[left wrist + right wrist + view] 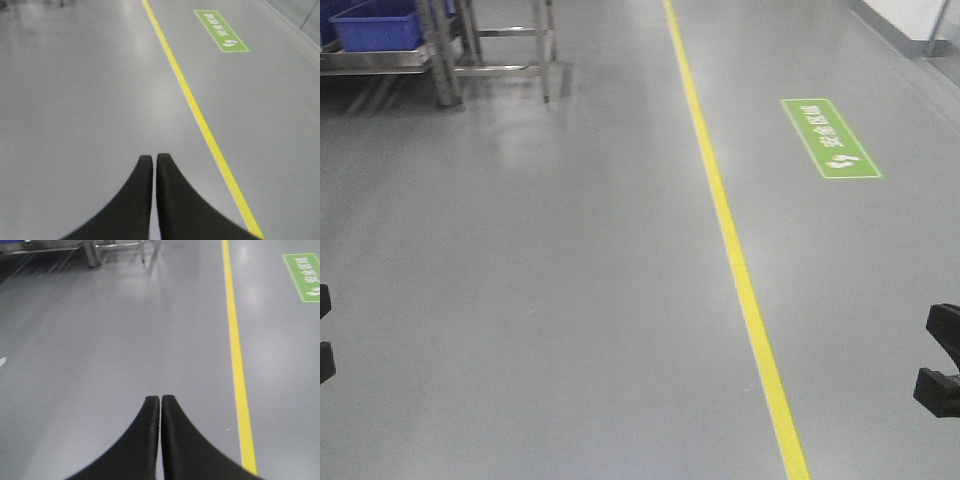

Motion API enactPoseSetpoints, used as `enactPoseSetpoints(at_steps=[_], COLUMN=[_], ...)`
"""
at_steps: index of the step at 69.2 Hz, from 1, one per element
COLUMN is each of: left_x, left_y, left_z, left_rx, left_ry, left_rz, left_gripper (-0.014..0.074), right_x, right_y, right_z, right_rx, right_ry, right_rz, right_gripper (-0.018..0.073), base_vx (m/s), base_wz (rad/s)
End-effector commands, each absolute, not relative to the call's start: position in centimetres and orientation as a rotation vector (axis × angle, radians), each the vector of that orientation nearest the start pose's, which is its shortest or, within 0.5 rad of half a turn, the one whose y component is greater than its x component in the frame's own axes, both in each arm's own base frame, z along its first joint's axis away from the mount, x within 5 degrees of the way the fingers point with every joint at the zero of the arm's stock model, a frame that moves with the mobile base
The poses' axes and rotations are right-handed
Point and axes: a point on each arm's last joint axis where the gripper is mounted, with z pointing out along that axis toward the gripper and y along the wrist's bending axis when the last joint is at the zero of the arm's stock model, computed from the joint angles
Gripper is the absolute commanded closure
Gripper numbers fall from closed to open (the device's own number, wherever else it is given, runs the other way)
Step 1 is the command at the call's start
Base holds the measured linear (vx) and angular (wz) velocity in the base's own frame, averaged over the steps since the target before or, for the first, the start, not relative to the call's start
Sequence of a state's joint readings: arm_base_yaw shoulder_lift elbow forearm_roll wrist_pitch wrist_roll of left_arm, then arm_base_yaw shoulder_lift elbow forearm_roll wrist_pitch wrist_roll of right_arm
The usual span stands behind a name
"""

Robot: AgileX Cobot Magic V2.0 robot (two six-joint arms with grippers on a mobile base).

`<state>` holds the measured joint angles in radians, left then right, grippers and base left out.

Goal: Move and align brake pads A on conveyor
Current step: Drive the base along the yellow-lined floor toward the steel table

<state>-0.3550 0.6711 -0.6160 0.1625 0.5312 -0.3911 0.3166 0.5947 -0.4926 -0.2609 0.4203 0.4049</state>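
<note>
The black left gripper point(154, 160) and black right gripper point(160, 401) hang above the glossy grey floor point(520, 300), jaws clenched empty, near 1 yellow painted line point(741, 270).

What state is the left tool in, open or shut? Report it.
Shut. In the left wrist view the left tool has its two black fingers pressed together at the tips, nothing held between them.

The floor point(520, 300) bears one yellow line point(720, 200) and one green sign point(830, 138) (white lettering).
</note>
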Motion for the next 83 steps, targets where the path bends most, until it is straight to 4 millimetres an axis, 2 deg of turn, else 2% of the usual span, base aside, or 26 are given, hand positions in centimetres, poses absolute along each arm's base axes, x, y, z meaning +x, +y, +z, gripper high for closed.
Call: enactPoseSetpoints(at_steps=[1, 23, 83], left_x=[12.92, 12.92, 12.92], left_y=[-4.13, -4.13, -4.13], left_z=[32.91, 32.91, 32.91], left_rx=[0.066, 0.066, 0.066], left_ry=[1.986, 1.986, 1.986], left_rz=[-0.319, -0.319, -0.319], left_gripper=[0.0603, 0.0603, 0.0603], right_x=[12.05, 12.05, 12.05], right_y=[2.96, 2.96, 2.96], right_z=[30.94, 30.94, 30.94], right_rx=[-0.094, -0.094, -0.094], right_ry=[1.899, 1.899, 1.899], right_rz=[0.219, 0.219, 0.219], right_gripper=[0.0569, 0.0569, 0.0569], base_vx=[0.22, 0.29, 0.47], base_wz=[-0.41, -0.22, 0.01])
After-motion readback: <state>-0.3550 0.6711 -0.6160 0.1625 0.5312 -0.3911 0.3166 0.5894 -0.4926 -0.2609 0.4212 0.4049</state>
